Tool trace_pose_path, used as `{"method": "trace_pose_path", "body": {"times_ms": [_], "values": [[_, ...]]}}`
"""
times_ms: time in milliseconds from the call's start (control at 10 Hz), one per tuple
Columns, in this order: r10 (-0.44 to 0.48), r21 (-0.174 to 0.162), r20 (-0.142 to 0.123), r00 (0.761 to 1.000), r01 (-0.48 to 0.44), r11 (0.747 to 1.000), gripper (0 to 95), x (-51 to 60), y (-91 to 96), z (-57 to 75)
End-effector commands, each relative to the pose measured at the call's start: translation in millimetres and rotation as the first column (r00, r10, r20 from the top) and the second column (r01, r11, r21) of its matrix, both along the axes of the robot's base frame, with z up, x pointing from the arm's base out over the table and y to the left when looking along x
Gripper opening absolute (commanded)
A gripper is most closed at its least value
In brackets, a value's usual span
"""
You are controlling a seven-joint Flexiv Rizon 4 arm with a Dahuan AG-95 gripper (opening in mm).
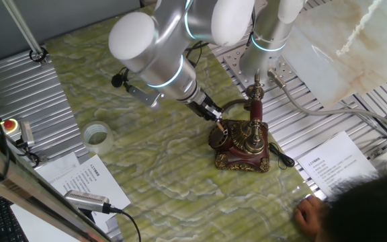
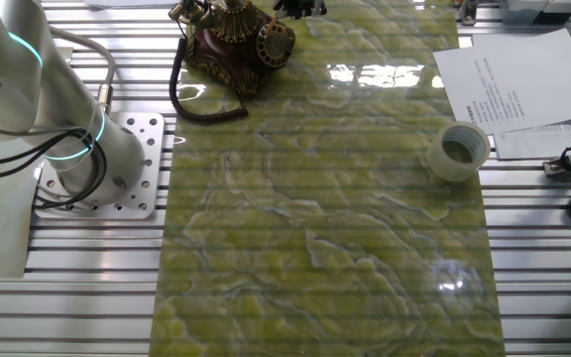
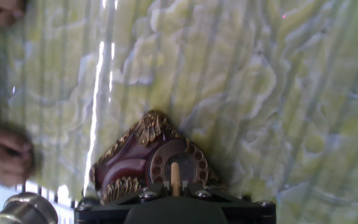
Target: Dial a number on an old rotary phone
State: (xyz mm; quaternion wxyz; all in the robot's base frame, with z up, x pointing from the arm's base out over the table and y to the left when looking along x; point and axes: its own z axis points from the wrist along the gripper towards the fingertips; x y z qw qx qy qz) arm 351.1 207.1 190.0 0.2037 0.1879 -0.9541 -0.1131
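Observation:
The old rotary phone (image 1: 242, 144) stands on the green marbled mat, dark red with brass trim, its handset (image 1: 254, 109) resting on the cradle. Its round dial (image 1: 220, 138) faces my gripper (image 1: 216, 121), which is shut on a thin tan wooden stick (image 3: 175, 178). In the hand view the stick's tip lies over the dial (image 3: 180, 163), near its middle; whether it sits in a finger hole I cannot tell. The other fixed view has the phone (image 2: 234, 42) at the top edge, with the gripper (image 2: 300, 8) mostly cut off above the dial (image 2: 275, 42).
A clear tape roll (image 1: 97, 135) (image 2: 458, 151) lies on the mat away from the phone. Printed sheets (image 1: 338, 168) (image 2: 518, 84) sit at the mat's edges. A person's hand (image 1: 310, 213) rests near the phone's side. The black cord (image 2: 201, 107) trails beside the phone.

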Motion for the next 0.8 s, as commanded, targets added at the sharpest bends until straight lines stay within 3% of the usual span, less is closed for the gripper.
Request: {"method": "trace_pose_path", "body": {"times_ms": [100,800], "values": [[0.003,0.010,-0.002,1.000,-0.003,1.000,0.0,0.1,2.3,-0.4],[0.013,-0.004,-0.001,1.000,-0.013,1.000,0.0,-3.0,5.5,-4.8]]}}
